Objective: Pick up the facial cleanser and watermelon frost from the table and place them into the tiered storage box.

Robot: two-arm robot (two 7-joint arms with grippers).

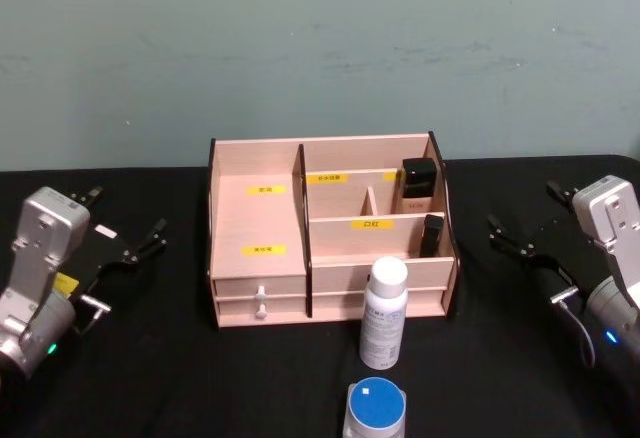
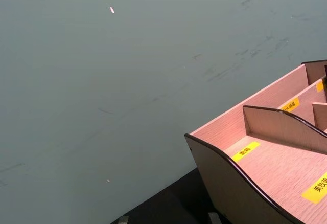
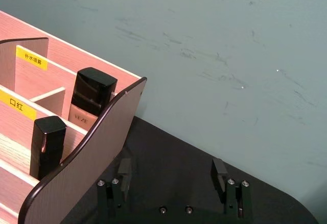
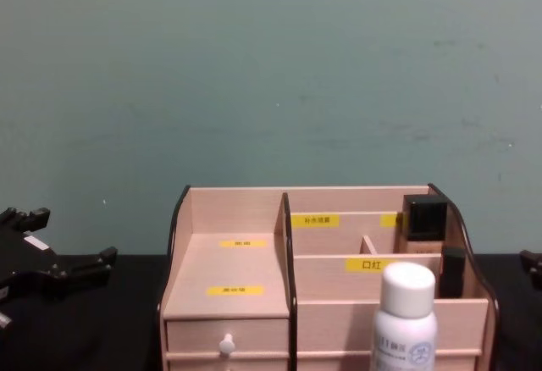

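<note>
The pale wooden tiered storage box (image 1: pixel 260 223), yellow-labelled, sits centred on the bench (image 1: pixel 150 378); a white bottle (image 1: pixel 384 313) and a blue-capped container (image 1: pixel 375 405) stand in front. Left gripper (image 1: pixel 130 209) and right gripper (image 1: pixel 521 206) gape empty.

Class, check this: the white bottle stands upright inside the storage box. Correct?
No. The white bottle stands upright on the table in front of the tiered storage box, not inside it; the head view shows this. Left gripper and right gripper sit parked either side.
</note>
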